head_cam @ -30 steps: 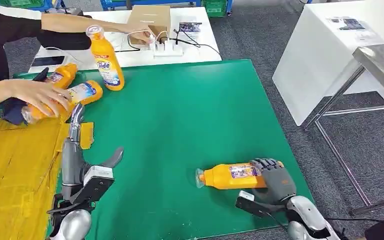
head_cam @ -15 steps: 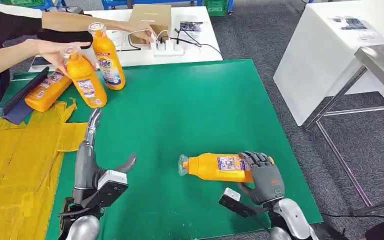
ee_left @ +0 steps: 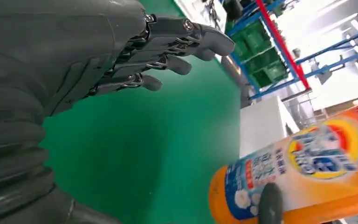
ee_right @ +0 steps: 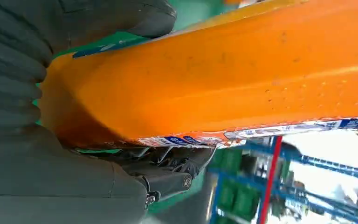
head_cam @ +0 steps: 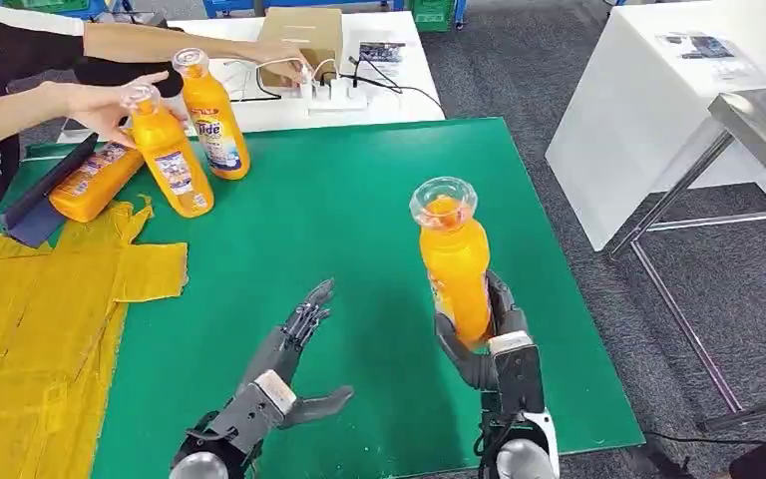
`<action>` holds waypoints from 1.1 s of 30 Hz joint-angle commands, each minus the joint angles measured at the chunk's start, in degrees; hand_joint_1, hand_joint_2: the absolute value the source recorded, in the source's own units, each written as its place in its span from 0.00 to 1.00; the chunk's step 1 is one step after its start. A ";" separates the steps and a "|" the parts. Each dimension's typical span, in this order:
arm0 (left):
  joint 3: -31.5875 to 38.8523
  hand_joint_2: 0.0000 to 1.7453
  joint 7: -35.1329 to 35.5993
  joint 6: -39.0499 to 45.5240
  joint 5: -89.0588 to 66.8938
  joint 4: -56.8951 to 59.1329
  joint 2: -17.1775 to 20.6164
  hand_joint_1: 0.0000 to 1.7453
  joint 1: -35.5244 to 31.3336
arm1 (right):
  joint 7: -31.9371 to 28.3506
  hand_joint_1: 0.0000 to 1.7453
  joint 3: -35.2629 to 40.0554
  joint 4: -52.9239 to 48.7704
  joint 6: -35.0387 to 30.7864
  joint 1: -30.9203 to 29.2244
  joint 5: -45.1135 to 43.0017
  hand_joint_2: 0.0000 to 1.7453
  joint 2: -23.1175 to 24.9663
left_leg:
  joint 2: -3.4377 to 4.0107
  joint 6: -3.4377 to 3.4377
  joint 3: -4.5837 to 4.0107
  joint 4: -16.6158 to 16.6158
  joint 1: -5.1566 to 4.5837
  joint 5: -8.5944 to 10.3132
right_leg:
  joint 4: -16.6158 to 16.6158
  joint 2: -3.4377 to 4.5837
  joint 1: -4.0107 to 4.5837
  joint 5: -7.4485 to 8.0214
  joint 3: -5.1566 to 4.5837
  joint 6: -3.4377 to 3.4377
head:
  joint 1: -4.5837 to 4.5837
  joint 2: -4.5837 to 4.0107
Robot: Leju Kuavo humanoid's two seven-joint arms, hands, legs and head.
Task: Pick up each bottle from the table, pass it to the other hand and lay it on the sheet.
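While my right hand (head_cam: 487,334) grips the orange bottle (head_cam: 453,261) upright above the green counter (head_cam: 359,200) for handover, my left hand (head_cam: 294,344) waits spread beside it; each wrist view shows that bottle (ee_left: 303,177) close

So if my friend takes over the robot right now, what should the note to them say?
Right hand: grips an orange bottle upright above the green table.
Left hand: holds nothing, fingers apart, reaching toward that bottle.
A person's hand touches one of two standing bottles at the far left; a third bottle lies beside them.
Done: bottle picked up.
Left: pass it to the left hand, lay it on the yellow sheet, then do the others.
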 commanded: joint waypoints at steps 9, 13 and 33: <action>-2.94 1.00 0.38 -0.43 1.19 6.09 1.19 0.00 -3.74 | -0.40 1.00 1.28 3.28 6.46 -2.52 -4.41 1.00 1.43 | 0.06 -0.01 0.28 -0.03 0.02 -0.09 | -0.05 0.06 0.05 -0.07 0.29 -0.18 | -0.02 0.00; -3.37 1.00 0.75 -0.36 1.88 6.83 0.76 0.00 -5.31 | -0.90 1.00 4.15 6.41 7.45 -4.32 -3.31 1.00 1.89 | 0.10 -0.01 0.22 -0.03 0.03 -0.06 | -0.05 0.11 0.06 -0.02 0.22 -0.16 | -0.02 0.00; -2.67 1.00 1.35 2.04 4.80 6.53 -0.16 0.00 -8.99 | 1.93 1.00 24.84 31.04 13.11 -12.59 5.16 1.00 0.78 | -0.03 0.00 0.21 -0.04 0.06 -0.03 | -0.07 -0.04 0.07 -0.05 0.26 -0.14 | 0.00 0.00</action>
